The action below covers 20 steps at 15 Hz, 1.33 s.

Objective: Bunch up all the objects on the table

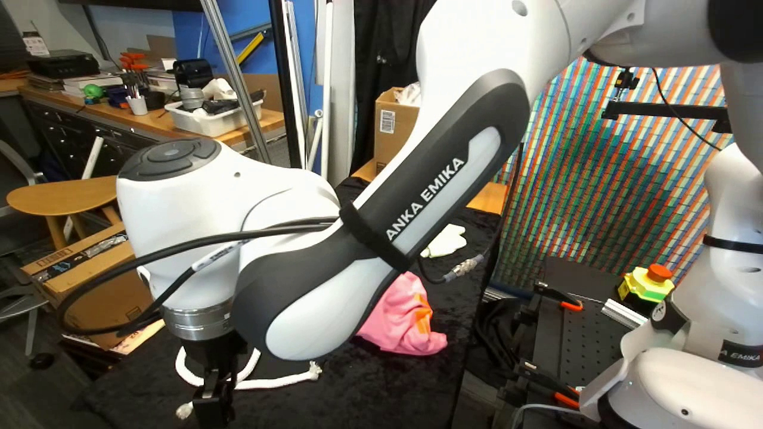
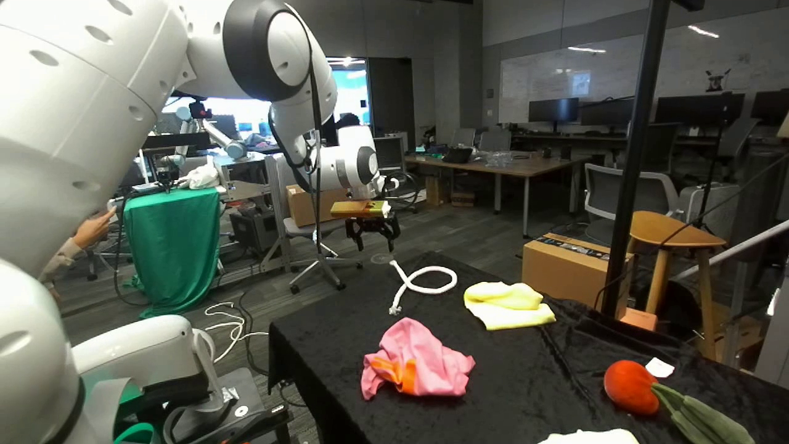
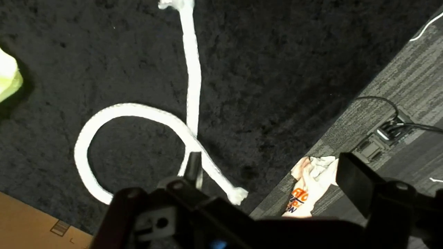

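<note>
Over one end of the black-draped bench [image 2: 333, 327], my claw [image 2: 375, 247] hangs with its fingers spread and nothing between them. Just beneath it lies the white rope [image 3: 192, 136], looped across itself; in the wrist view one finger lines up with the crossing, the other with the floor [image 3: 408, 86] past the bench's edge. I judge the rope light and limp: I'd pinch it at that crossing, catching two strands, since a frayed tip might slip out. Farther from the claw are the yellow cloth [image 2: 508, 306] and the pink cloth [image 2: 422, 364], both crumpled, apart from each other. They should be soft and easy to lift by a raised fold. Farthest away are the white cloth [image 1: 447, 241], partly hidden in an exterior view, and a red vegetable [image 2: 630, 387] with green leaves, probably a toy. Its round body may roll, so I'd grip it where the leaves join.
</note>
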Motion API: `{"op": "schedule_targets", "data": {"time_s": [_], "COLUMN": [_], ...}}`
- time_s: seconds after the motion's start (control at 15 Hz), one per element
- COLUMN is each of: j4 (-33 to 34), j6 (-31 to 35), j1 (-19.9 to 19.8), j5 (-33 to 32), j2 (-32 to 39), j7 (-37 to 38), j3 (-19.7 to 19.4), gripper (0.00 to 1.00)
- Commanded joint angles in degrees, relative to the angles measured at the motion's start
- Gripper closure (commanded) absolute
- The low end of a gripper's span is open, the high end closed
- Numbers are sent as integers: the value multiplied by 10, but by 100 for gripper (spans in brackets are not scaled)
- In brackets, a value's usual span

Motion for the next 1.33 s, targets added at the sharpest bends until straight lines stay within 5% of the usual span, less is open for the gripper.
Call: {"op": "schedule_targets", "data": {"time_s": [0.0, 1.27], "j4": [56, 135], "j6": [-7, 10], "j1": [2, -47], "j5": [14, 59], "j2": [42, 155], "j7": [-88, -272], "j3": [-2, 22], "gripper": [0, 0]}}
